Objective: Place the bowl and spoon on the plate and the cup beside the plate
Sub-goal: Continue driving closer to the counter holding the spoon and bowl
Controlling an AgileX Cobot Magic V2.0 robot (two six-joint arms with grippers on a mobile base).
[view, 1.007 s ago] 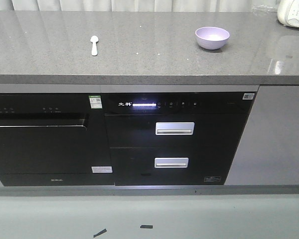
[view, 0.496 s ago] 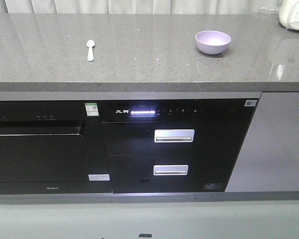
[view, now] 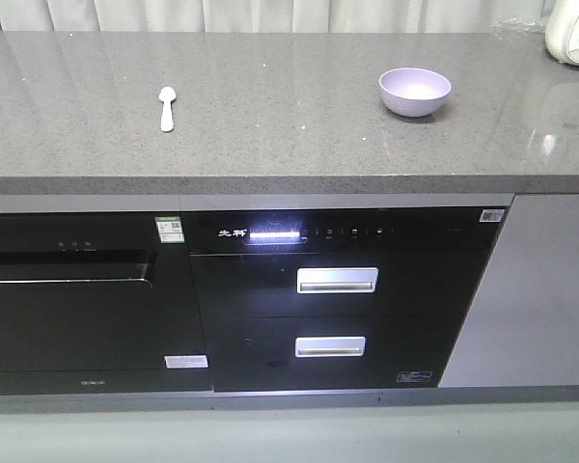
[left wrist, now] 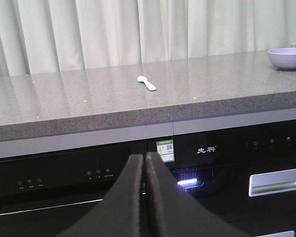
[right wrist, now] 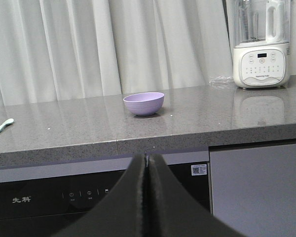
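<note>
A lavender bowl [view: 415, 91] sits upright on the grey countertop at the right; it also shows in the left wrist view [left wrist: 287, 58] and the right wrist view [right wrist: 144, 103]. The pale spoon [view: 166, 107] lies flat on the counter at the left, seen as spoon [left wrist: 147, 83] and as spoon [right wrist: 1, 127]. My left gripper [left wrist: 144, 157] is shut and empty, below the counter edge in front of the appliance panel. The right gripper [right wrist: 147, 158] is likewise shut on nothing, below the counter edge. The plate and the cup are out of view.
A white blender [right wrist: 261, 44] stands at the counter's far right, its base at the corner of the front view [view: 574, 34]. Black built-in appliances with two silver drawer handles [view: 337, 280] fill the cabinet front. White curtains hang behind the counter.
The front view has shifted: counter, bowl and spoon sit lower in the frame and the spoon further left, as the base moves. Bowl and spoon have not moved on the counter.
</note>
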